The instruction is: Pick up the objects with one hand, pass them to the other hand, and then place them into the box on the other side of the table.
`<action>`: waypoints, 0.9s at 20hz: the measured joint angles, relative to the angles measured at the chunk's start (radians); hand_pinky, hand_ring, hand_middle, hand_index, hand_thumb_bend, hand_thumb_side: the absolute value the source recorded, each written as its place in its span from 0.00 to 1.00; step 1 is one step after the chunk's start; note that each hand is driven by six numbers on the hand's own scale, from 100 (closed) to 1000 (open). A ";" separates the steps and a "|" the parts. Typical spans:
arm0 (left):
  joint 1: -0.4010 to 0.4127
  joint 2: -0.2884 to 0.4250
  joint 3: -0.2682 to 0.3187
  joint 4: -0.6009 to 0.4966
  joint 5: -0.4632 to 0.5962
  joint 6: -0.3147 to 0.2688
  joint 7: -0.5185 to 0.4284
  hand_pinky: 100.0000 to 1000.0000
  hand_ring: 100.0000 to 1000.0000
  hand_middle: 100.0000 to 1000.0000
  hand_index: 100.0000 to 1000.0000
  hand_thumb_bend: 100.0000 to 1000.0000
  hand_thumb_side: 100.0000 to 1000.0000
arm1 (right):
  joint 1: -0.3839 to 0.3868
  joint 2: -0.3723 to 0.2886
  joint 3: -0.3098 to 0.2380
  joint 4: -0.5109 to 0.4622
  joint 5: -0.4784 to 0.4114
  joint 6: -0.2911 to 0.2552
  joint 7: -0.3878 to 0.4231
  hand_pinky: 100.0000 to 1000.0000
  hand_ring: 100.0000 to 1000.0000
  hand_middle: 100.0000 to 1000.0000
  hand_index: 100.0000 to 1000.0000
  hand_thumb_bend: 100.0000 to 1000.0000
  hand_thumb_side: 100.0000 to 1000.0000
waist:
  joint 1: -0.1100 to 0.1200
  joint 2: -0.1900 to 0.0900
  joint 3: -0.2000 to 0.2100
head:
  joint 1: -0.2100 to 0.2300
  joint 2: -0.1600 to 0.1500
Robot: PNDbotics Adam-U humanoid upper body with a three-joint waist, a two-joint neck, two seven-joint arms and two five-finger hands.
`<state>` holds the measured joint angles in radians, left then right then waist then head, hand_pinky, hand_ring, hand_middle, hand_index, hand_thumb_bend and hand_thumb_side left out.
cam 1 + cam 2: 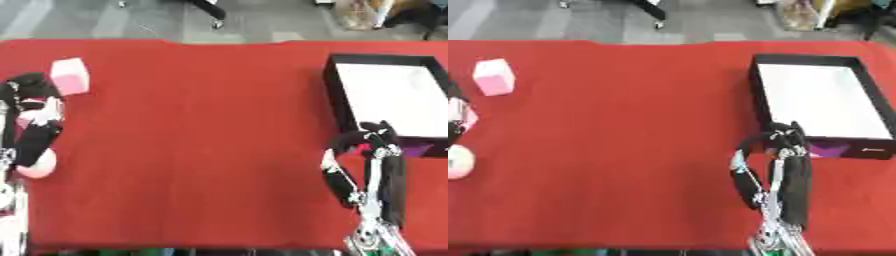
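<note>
My right hand (pixel 374 141) hovers at the near wall of the black box (pixel 332 90), which has a white floor. Its fingers curl round nothing; the purple to the right is print on that wall. A pink block (pixel 70 75) stands at the far left of the red table. My left hand (pixel 31 107) is just below the block at the left edge, with a pale pink patch showing against it. A pale round ball (pixel 457 161) lies on the cloth below that hand.
The red cloth (pixel 201 140) covers the whole table. Grey floor and chair legs show beyond the far edge. The box's white floor shows nothing on it.
</note>
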<state>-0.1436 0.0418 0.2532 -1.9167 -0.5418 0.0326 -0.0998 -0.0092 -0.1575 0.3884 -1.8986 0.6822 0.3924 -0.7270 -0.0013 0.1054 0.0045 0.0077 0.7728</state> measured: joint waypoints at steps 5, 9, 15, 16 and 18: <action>0.000 0.000 0.000 0.000 0.000 -0.001 -0.001 0.68 0.70 0.65 0.79 0.00 0.48 | 0.000 0.000 0.000 0.000 0.000 0.000 0.000 0.54 0.95 0.71 0.47 0.00 0.03 | 0.000 0.000 0.000 | 0.000 0.000; -0.008 0.002 0.001 0.003 -0.006 -0.004 -0.004 0.69 0.71 0.66 0.80 0.00 0.44 | 0.000 0.000 0.000 0.000 0.000 0.000 0.000 0.54 0.95 0.71 0.47 0.00 0.03 | 0.001 0.000 -0.001 | 0.006 0.000; -0.079 0.126 0.008 0.068 -0.035 -0.074 -0.053 0.71 0.70 0.67 0.82 0.00 0.28 | 0.000 0.000 -0.001 0.001 0.000 0.000 0.000 0.54 0.95 0.71 0.48 0.00 0.03 | 0.015 0.000 -0.004 | 0.085 0.000; -0.093 0.161 0.009 0.090 -0.038 -0.097 -0.059 0.71 0.70 0.67 0.82 0.00 0.28 | 0.000 0.000 -0.001 0.001 0.000 0.000 0.000 0.54 0.95 0.71 0.48 0.00 0.03 | 0.018 -0.001 -0.005 | 0.104 0.000; -0.117 0.235 0.007 0.144 -0.040 -0.148 -0.064 0.73 0.70 0.68 0.83 0.00 0.22 | 0.001 -0.001 -0.003 0.004 0.000 0.000 0.000 0.54 0.95 0.71 0.49 0.00 0.04 | 0.025 -0.004 -0.007 | 0.142 0.000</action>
<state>-0.2609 0.2773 0.2601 -1.7723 -0.5817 -0.1152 -0.1636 -0.0084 -0.1580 0.3853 -1.8948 0.6822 0.3923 -0.7270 0.0237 0.1019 -0.0029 0.1499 0.7728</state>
